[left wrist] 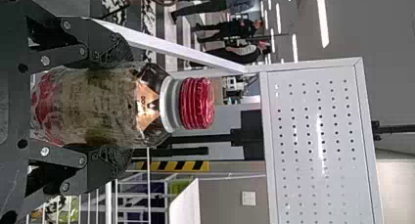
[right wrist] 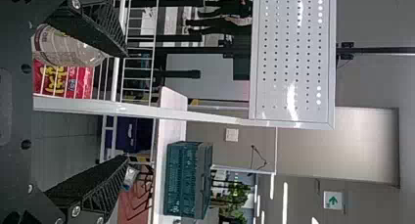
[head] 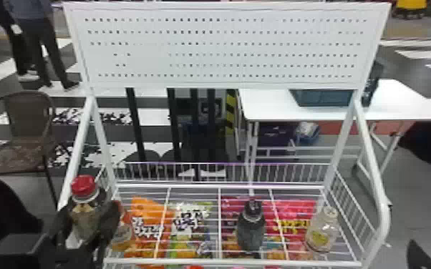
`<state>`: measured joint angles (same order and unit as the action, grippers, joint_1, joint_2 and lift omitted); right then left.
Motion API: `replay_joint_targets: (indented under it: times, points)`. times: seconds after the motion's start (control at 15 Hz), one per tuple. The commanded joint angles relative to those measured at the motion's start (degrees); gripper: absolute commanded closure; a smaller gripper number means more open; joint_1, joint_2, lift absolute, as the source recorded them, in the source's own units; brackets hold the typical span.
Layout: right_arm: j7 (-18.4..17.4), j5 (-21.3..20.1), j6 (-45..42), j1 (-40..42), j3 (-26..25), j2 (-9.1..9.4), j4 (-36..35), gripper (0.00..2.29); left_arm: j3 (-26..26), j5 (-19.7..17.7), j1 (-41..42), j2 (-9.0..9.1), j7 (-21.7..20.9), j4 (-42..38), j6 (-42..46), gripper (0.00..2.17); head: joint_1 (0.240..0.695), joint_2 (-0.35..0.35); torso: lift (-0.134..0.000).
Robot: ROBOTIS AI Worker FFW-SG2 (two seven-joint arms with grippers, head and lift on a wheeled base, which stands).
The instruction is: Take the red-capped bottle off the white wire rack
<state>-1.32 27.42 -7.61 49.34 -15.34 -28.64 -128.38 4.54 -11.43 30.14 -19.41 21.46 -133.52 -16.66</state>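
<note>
The red-capped bottle [head: 84, 205] is upright, with a ribbed cap, a pale collar, a dark shoulder with an orange patch, and a murky yellow-brown body. The left gripper's [head: 87, 214] jaws grip it from both sides, at the left edge of the white wire rack [head: 218, 185], near the slanting left post [head: 77, 153]. A wide gap separates it from the dark bottle [head: 251, 227]; the clear bottle [head: 322, 230] is farther right. The right gripper [head: 420, 254], beyond the rack's right edge, has its jaws spread, holding nothing. Another bottle [head: 121, 236] is partly hidden beside the left jaws; snack bags are blurred beneath the wires.
</note>
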Motion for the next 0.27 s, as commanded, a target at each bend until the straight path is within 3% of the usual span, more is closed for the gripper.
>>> replay_joint_targets:
  times: [0.0,0.2]
  points:
    - [0.00,0.00,0.01,-0.21,-0.04,-0.10,-0.03,0.14,0.12,0.00,0.01,0.08,-0.10,0.11,0.00,1.97,0.499,0.000,0.000]
    - [-0.08,0.18,0.01,-0.38,-0.13,-0.18,-0.03,0.14,0.29,0.09,-0.17,0.25,-0.28,0.28,0.00,1.95,0.499,0.000,0.000]
